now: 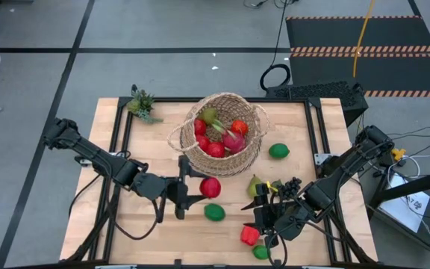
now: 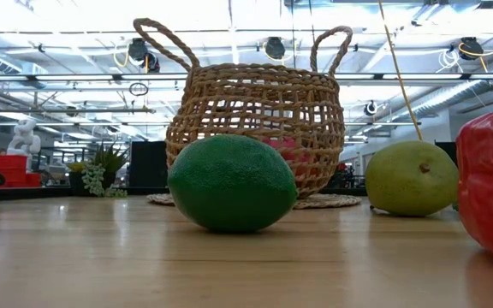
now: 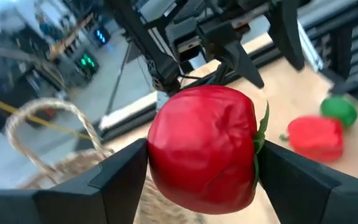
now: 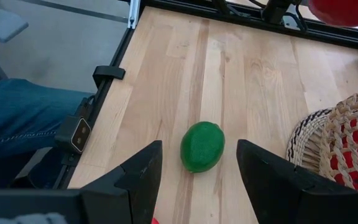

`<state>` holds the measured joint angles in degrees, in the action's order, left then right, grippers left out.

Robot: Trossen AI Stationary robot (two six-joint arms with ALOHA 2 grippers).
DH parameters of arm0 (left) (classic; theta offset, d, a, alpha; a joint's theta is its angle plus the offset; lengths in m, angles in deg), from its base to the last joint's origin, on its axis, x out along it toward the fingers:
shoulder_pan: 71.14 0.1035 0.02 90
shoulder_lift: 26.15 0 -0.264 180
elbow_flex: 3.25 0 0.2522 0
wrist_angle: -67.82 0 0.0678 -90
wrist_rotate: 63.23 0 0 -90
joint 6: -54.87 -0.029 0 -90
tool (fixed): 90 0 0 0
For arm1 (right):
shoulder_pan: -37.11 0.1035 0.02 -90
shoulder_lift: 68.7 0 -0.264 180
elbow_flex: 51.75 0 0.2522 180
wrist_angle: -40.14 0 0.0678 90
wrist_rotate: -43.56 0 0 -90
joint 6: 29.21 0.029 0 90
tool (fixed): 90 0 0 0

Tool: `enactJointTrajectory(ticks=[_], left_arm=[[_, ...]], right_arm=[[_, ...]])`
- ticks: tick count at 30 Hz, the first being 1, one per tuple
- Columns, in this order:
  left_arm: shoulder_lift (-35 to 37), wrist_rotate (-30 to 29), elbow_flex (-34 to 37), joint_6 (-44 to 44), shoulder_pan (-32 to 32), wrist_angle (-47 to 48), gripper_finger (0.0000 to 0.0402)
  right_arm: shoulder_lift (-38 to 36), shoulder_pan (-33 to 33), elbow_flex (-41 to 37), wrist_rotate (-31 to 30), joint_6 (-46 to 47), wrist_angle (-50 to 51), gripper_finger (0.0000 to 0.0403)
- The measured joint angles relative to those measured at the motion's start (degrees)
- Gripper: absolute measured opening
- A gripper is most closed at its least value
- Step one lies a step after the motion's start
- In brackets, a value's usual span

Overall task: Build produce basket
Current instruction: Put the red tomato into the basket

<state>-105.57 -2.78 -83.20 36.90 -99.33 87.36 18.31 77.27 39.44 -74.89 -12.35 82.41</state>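
A woven wicker basket [image 1: 222,134] sits on a pale, smooth wooden table [image 1: 297,127]. A glossy red tomato [image 3: 205,149] contrasts with a matt, pebbled lime [image 2: 232,183].

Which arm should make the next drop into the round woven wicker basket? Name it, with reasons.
Left. The left gripper already grips a red tomato beside the basket; the right gripper is open, empty, facing a green lime.

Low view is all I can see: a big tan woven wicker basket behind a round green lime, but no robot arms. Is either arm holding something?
Observer: Yes. The left gripper is shut on a glossy red tomato, close to the basket.
Operator: And the other arm?
Observer: The right gripper is open, aimed at that green lime, with gaps on both sides.
Operator: Anything inside the basket?
Observer: Several red fruits, a green pear and a pink dragonfruit.
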Motion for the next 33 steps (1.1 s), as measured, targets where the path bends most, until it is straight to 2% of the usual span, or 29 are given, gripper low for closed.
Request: enactJointTrajectory(ticks=[7, 11, 23, 33], left_arm=[[0.0, 0.1, 0.0, 17.7, 0.0, 0.0, 0.0287], [0.0, 0.1, 0.0, 22.6, 0.0, 0.0, 0.0285], [0.0, 0.0, 0.0, 16.4, 0.0, 0.0, 0.0281], [0.0, 0.0, 0.0, 16.4, 0.0, 0.0, 0.0280]], right_arm=[[0.0, 0.0, 0.0, 0.0, 0.0, 0.0, 0.0201], [0.0, 0.0, 0.0, 0.0, 0.0, 0.0, 0.0201], [0.0, 0.0, 0.0, 0.0, 0.0, 0.0, 0.0201], [0.0, 0.0, 0.0, 0.0, 0.0, 0.0, 0.0201]])
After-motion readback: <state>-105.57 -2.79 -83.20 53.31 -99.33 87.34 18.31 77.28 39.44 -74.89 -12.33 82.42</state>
